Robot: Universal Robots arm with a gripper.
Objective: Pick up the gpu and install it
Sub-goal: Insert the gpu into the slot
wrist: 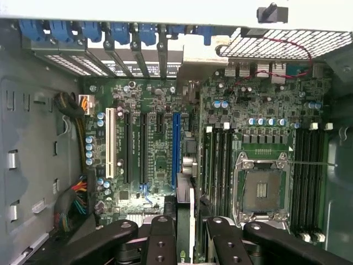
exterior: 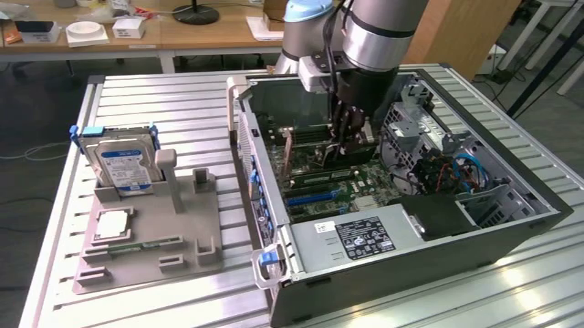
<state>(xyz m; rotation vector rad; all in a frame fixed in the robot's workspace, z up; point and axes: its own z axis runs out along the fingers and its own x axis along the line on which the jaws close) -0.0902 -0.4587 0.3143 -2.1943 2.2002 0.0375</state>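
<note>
My gripper point(exterior: 351, 140) reaches down into the open computer case point(exterior: 273, 273), just above the motherboard point(exterior: 365, 184). It is shut on the gpu point(exterior: 330, 158), a thin dark card hanging on edge below the black fingers point(exterior: 345, 123). In the wrist view the gpu point(wrist: 186, 204) shows edge-on between the two pairs of black fingers point(wrist: 160, 237), with the gripper point(wrist: 185, 234) around it. The card's edge lies next to the long blue slot point(wrist: 175, 149) on the motherboard point(wrist: 160, 165), roughly in line with it. I cannot tell whether the card touches the slot.
A grey fixture point(exterior: 146, 266) on the exterior view's left holds a silver blue-labelled hard drive point(exterior: 123, 167), a square chip point(exterior: 111, 224) and a narrow green memory stick point(exterior: 137, 247). Inside the case are the power supply point(exterior: 365, 236), drive cages point(exterior: 429, 130), cables point(exterior: 466, 171) and the processor socket point(wrist: 262, 190).
</note>
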